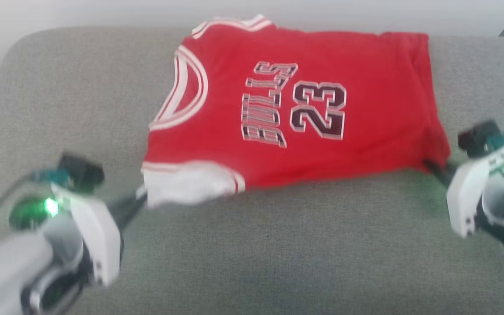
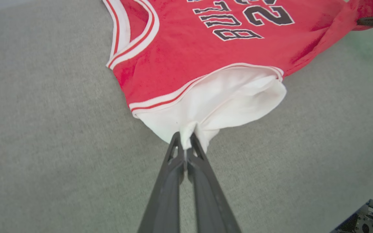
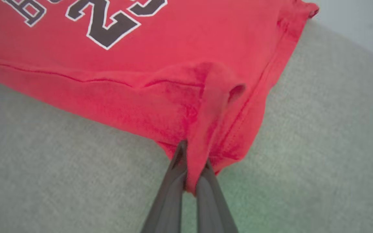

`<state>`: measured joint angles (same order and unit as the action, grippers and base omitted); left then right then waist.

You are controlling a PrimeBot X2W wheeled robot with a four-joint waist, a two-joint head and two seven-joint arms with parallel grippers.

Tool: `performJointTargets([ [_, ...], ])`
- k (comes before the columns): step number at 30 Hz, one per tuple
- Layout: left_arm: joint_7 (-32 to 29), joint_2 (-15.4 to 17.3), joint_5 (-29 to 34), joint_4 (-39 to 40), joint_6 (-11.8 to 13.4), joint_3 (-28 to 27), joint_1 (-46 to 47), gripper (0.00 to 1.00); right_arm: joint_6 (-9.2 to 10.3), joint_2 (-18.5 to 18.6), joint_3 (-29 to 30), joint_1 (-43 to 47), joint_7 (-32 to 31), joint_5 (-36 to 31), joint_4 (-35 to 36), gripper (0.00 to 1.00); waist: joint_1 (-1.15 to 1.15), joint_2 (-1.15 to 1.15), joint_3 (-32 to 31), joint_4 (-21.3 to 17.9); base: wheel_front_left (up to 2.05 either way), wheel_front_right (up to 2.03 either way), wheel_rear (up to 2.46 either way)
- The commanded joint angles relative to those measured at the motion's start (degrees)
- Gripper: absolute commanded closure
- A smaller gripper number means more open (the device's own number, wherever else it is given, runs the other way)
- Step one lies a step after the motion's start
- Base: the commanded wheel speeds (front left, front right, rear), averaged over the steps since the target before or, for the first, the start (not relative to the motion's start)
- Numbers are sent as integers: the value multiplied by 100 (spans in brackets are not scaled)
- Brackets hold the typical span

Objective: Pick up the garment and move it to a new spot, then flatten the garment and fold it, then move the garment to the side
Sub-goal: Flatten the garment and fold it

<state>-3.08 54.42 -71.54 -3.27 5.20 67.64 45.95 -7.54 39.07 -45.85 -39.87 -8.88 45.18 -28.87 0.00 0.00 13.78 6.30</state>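
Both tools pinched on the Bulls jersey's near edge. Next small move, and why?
Probably raise both together a little, keeping them level. The left tool is shut on the white sleeve, the right tool on a bunched red hem corner, while the jersey lies on the grey cushion; an even lift avoids dragging or skewing it.

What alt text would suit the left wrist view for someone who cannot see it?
The left end effector, shut, pinches the white sleeve of a red BULLS jersey lying on a grey cushion. The dark tip of the right end effector meets the jersey's far red corner.
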Motion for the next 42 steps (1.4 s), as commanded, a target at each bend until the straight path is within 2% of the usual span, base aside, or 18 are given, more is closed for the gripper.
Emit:
performJointTargets([
  [1, 98, 138, -73, 272, 199, 48, -276, 100, 11, 91, 52, 290, -38, 98, 178, 100, 0, 0, -62, -31, 0, 0, 0],
  [5, 286, 441, -256, 1006, 679, 171, -947, 100, 11, 339, 158, 993, -77, 187, 707, 100, 0, 0, -144, -42, 0, 0, 0],
  [13, 529, 769, -768, 1899, 1302, 319, -1945, 100, 11, 556, 437, 2202, -117, 164, 1373, 100, 0, 0, -270, -104, 0, 0, 0],
  [20, 642, 1000, -920, 2251, 1590, 279, -2213, 100, 10, 555, 749, 2753, -173, 235, 1705, 100, 0, 0, -276, -166, 0, 0, 0],
  [27, 608, 1480, -326, 2457, 1692, -6, -1581, 100, 11, 435, 1483, 2827, -84, -9, 2070, 100, 0, 0, -291, -255, 0, 0, 0],
  [30, 307, 1655, 196, 2352, 1449, -192, -932, 100, 11, 272, 1882, 2650, -224, -276, 2212, 100, 0, 0, -257, -334, 0, 0, 0],
  [34, -61, 1478, 677, 1909, 954, -316, -252, 100, 11, 20, 2213, 2406, -390, -619, 2181, 100, 0, 0, -161, -417, 0, 0, 0],
  [38, -383, 1064, 917, 1119, 398, -366, 356, 100, 11, -277, 2427, 2107, -585, -949, 2019, 100, 0, 0, -28, -492, 0, 0, 0],
  [42, -594, 507, 1008, 132, -168, -330, 825, 100, 11, -597, 2535, 1805, -744, -1243, 1734, 100, 0, 0, 120, -574, 0, 0, 0],
])
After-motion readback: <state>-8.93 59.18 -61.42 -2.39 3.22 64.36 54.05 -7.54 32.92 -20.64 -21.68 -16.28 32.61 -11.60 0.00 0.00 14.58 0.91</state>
